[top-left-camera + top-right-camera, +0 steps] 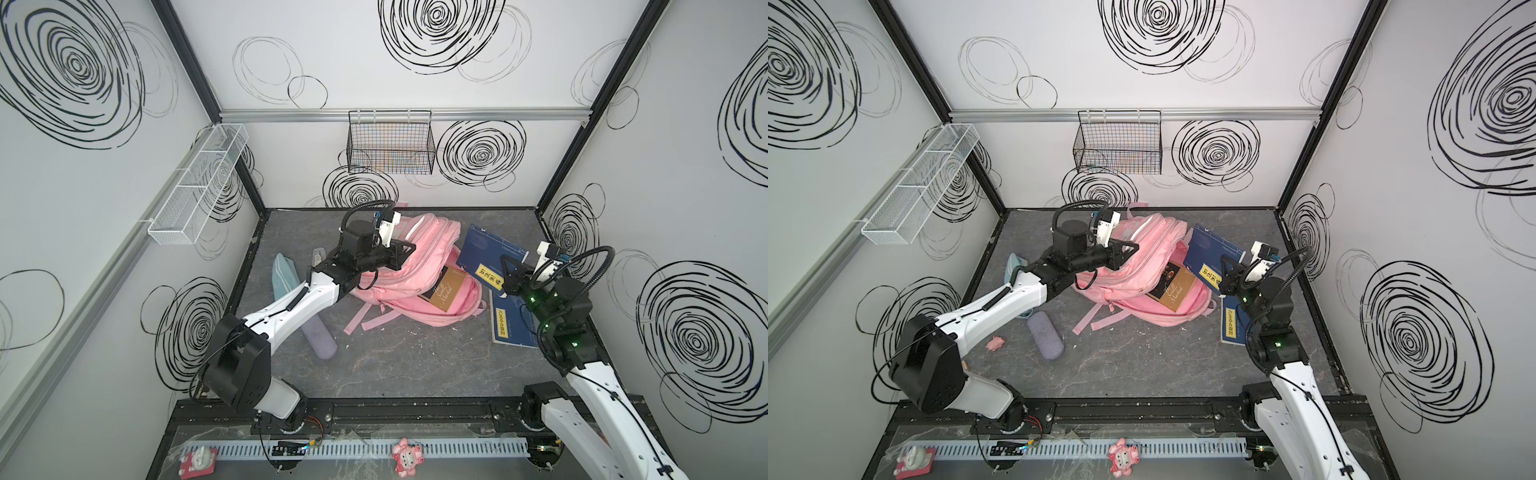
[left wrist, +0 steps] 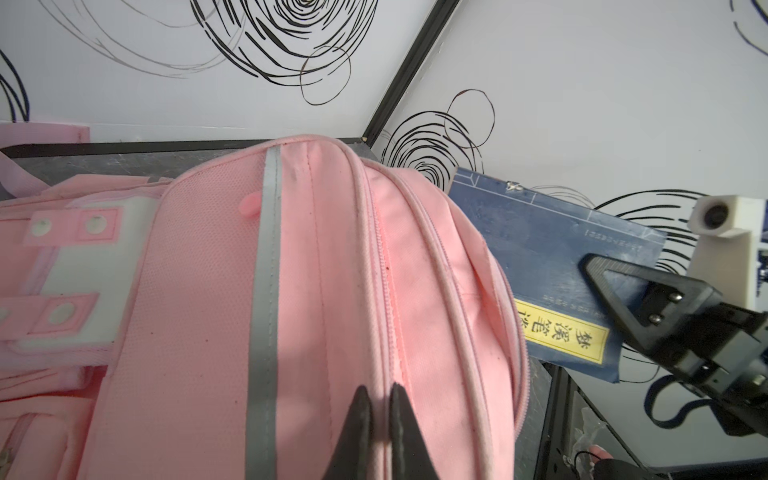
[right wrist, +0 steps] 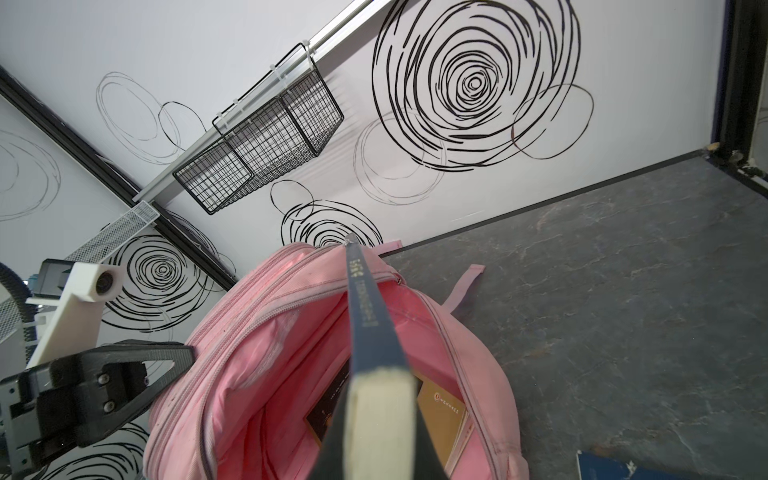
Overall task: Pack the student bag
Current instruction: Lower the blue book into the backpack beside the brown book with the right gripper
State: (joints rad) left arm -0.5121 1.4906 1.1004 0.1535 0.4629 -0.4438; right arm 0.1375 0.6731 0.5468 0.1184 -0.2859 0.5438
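I see the pink student bag [image 1: 432, 245] lying flat at the middle rear of the table [image 1: 395, 365], its unzipped mouth facing the right arm. My left gripper [image 2: 380, 401] is pinched nearly shut on the bag's top fabric, propping that mouth up. My right gripper [image 1: 503, 277] clamps a blue book [image 1: 484, 247], raised and tilted just beside the opening (a brown book [image 1: 446, 293] already lies inside). The mouth lies straight ahead of the right gripper, in line with the book's long edge, and that arm is the nearer one.
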